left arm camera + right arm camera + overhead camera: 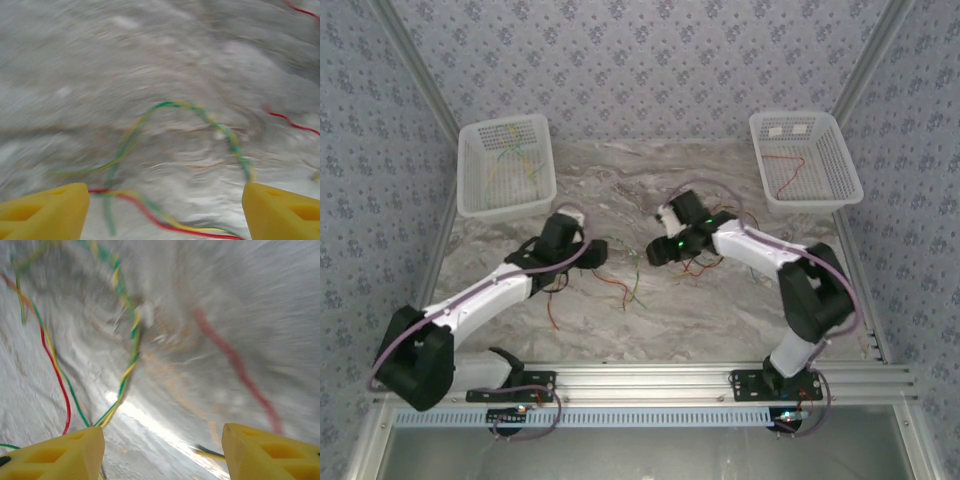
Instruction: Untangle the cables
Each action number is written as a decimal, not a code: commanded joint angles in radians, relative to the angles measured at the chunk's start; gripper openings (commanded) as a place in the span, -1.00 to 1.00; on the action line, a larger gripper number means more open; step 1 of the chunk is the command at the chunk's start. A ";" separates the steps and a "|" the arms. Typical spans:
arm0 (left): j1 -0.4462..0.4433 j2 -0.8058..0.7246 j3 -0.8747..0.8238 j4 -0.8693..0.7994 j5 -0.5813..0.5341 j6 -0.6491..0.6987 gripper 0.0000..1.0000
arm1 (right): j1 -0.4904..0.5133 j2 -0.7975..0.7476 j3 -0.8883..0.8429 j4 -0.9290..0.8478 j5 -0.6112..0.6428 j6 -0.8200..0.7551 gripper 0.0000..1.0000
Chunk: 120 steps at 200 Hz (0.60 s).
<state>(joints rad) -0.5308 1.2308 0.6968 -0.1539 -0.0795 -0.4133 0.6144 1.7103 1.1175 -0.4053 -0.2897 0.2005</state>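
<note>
The cables (pixel 623 283) are thin red, green and yellow wires, loosely tangled on the marble tabletop between the two arms. My left gripper (pixel 592 254) hovers at their left end and my right gripper (pixel 657 250) at their right end. In the left wrist view my left gripper (pixel 165 212) is open, with a red, yellow and green strand (pixel 150 212) running across the gap between its yellow fingers (pixel 45 210). A green-yellow wire (pixel 175 105) arches beyond. In the right wrist view my right gripper (pixel 162 450) is open over table with wires on it. A twisted green-yellow wire (pixel 127 370) and a red wire (pixel 56 377) lie by its left finger (pixel 55 455).
A white basket (pixel 470 185) at the back left holds yellow and green wires. Another white basket (pixel 840 175) at the back right holds a red wire. Patterned walls close in both sides. An aluminium rail (pixel 650 378) runs along the near edge.
</note>
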 commanded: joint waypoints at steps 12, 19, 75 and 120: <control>0.040 -0.091 -0.053 0.015 -0.070 -0.090 0.60 | 0.088 0.141 0.093 0.110 -0.007 -0.036 0.32; 0.045 -0.102 -0.057 0.011 -0.076 -0.088 0.60 | 0.092 0.187 0.133 0.113 0.008 -0.015 0.37; 0.051 -0.151 -0.105 0.045 -0.109 -0.088 0.61 | 0.147 0.455 0.425 0.069 0.231 -0.042 0.60; 0.051 -0.177 -0.125 0.078 -0.136 -0.102 0.62 | 0.132 0.568 0.574 0.037 0.216 -0.069 -0.50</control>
<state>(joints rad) -0.4843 1.0889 0.5850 -0.1196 -0.1864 -0.4961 0.7513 2.2246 1.6424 -0.3424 -0.0895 0.1509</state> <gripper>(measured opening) 0.806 0.373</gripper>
